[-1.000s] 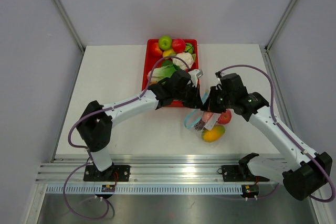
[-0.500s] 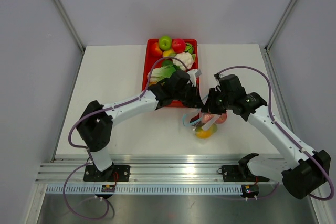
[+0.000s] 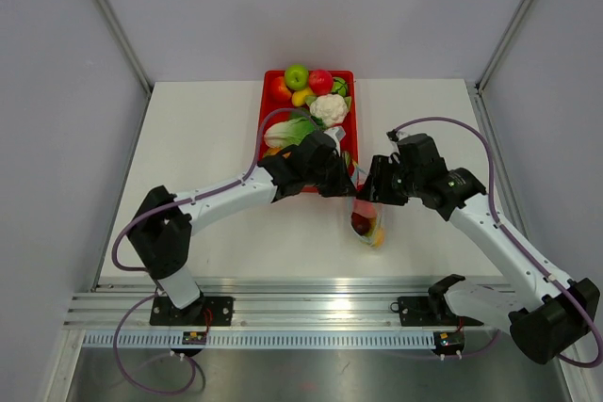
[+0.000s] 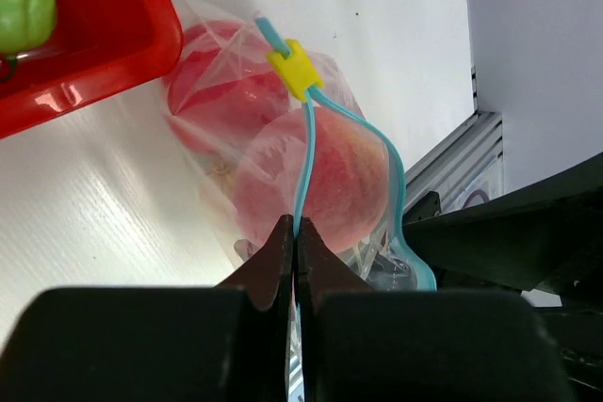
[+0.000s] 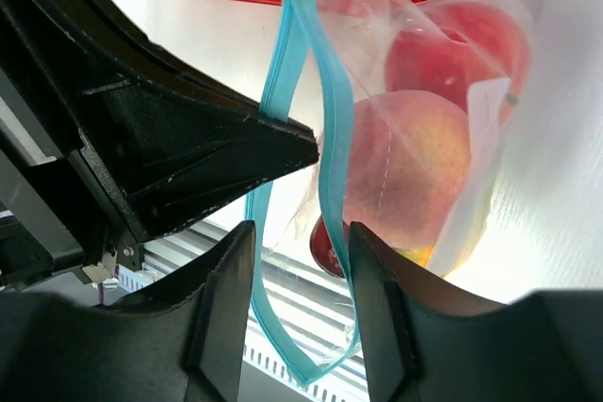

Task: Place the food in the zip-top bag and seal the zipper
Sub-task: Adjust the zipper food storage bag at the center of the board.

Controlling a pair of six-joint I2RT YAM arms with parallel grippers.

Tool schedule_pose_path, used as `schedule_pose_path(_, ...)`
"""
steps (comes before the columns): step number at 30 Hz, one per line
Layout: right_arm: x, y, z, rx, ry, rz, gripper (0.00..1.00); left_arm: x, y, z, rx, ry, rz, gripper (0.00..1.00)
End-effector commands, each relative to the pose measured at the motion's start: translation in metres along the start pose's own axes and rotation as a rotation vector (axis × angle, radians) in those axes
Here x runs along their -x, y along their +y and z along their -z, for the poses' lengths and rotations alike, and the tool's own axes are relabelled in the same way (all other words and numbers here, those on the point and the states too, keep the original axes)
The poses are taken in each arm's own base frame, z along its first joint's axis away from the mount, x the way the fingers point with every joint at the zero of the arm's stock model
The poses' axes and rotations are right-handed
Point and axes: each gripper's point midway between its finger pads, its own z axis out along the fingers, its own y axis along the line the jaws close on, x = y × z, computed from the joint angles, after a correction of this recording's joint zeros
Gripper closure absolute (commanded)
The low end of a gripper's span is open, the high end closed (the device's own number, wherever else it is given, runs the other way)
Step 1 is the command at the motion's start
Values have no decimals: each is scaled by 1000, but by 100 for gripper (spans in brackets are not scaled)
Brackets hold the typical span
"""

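Observation:
The clear zip-top bag [image 3: 367, 220] hangs over the table in front of the red tray, with a pink peach [image 5: 405, 168], a red fruit [image 5: 464, 42] and something yellow low down inside. My left gripper [image 4: 298, 231] is shut on the teal zipper [image 4: 307, 152] below its yellow slider [image 4: 294, 68]. My right gripper [image 5: 300, 233] is open; both zipper strips [image 5: 334, 129] loop loosely between its fingers. More food lies in the tray: green apple [image 3: 297, 75], cauliflower [image 3: 329, 108], leafy greens [image 3: 287, 131].
The red tray [image 3: 263, 120] stands at the back centre, just behind the two grippers [image 3: 358, 185]. An aluminium rail [image 3: 311, 313] runs along the table's near edge, below the bag. Grey walls close in both sides.
My right gripper has opened and let go of the bag's mouth. The mouth, spread wide before, has narrowed, and the bag now hangs from the left gripper alone.

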Motion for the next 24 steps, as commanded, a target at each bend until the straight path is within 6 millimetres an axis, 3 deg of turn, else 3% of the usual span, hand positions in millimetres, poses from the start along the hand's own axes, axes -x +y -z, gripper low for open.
schedule_pose_path(1,19,13,18,28,-70,38,46,18,-15,19,-8,-100,51,100)
schedule_pose_path(7,12,19,18,67,-25,81,34,23,-3,18,72,-130,107,100)
schedule_pose_path(9,10,19,20,70,-18,91,27,31,-8,21,91,-141,120,100)
schedule_pose_path(10,11,19,22,71,-21,108,25,26,3,19,150,-121,134,100)
schedule_pose_path(13,11,19,26,71,-16,141,19,30,0,21,174,-113,149,100)
schedule_pose_path(18,10,19,28,68,-20,157,22,33,-9,24,138,-129,180,100)
schedule_pose_path(22,5,6,26,5,-7,120,31,38,-9,29,146,-170,201,100)
schedule_pose_path(24,3,1,24,-18,-3,108,41,39,-10,30,148,-179,212,100)
